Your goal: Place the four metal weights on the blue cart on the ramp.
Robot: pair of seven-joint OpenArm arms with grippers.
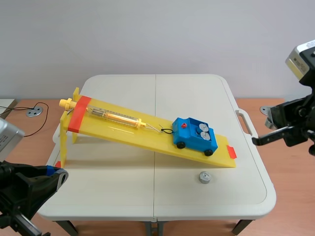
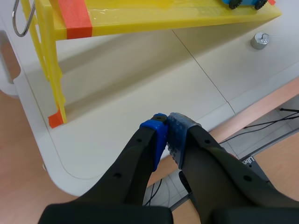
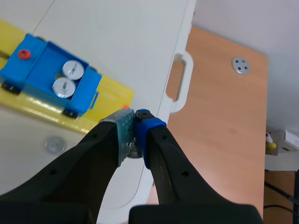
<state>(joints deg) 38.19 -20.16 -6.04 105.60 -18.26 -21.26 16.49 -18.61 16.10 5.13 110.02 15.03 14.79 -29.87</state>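
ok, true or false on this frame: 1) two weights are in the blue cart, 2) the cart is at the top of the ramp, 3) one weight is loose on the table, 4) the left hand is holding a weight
1) True. The right wrist view shows two weights lying in the blue cart.
2) False. The cart sits near the low end of the ramp.
3) True. A loose weight stands on the table, just in front of the ramp's low end.
4) False. The left hand is shut on nothing, over the table's near corner by the ramp's raised end.
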